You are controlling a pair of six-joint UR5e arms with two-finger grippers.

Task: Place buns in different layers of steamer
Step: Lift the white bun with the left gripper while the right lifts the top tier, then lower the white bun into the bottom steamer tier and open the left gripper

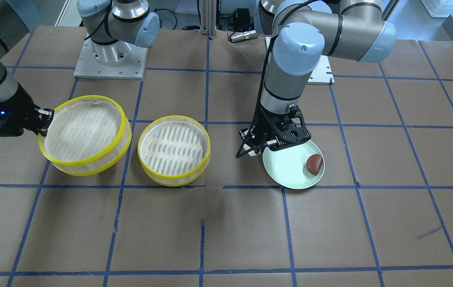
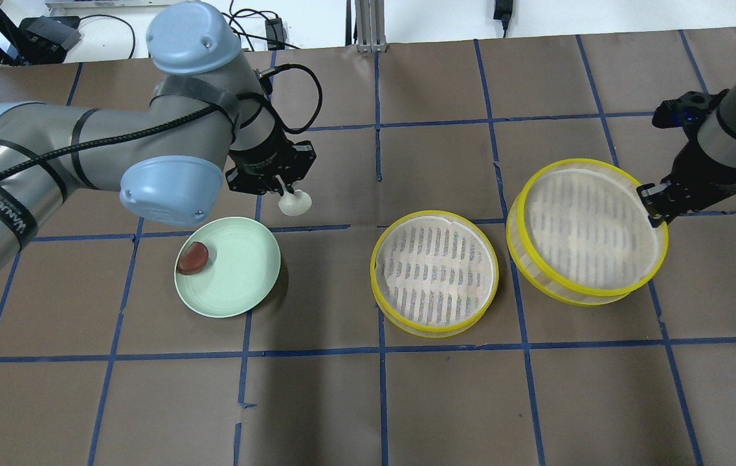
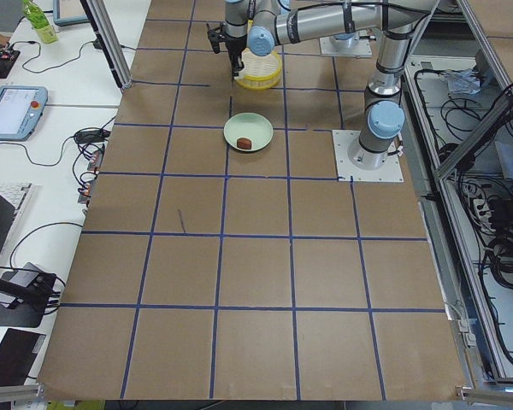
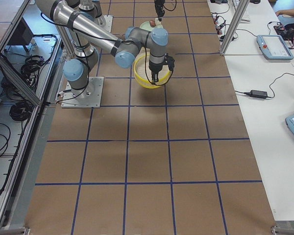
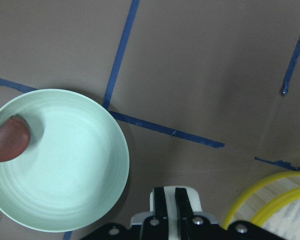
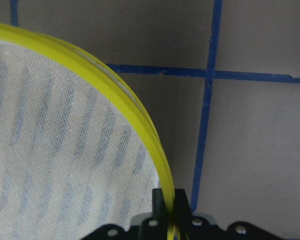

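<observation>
My left gripper [image 2: 290,191] is shut on the white bun [image 2: 294,204] and holds it above the table, just beyond the pale green plate [image 2: 238,285]. The white bun shows between the fingers in the left wrist view [image 5: 194,200]. The reddish-brown bun [image 2: 193,258] lies on the plate's left side. My right gripper [image 2: 656,210] is shut on the yellow rim of one steamer layer [image 2: 588,226] and holds it tilted off the table. The rim sits pinched between the fingers in the right wrist view [image 6: 169,205]. The other steamer layer [image 2: 434,272] stands empty on the table between plate and lifted layer.
Brown table covering with blue tape grid lines. Both arm bases [image 1: 110,59] stand at the robot's side of the table. The plate [image 1: 286,171] and the resting layer [image 1: 174,150] are about one grid square apart.
</observation>
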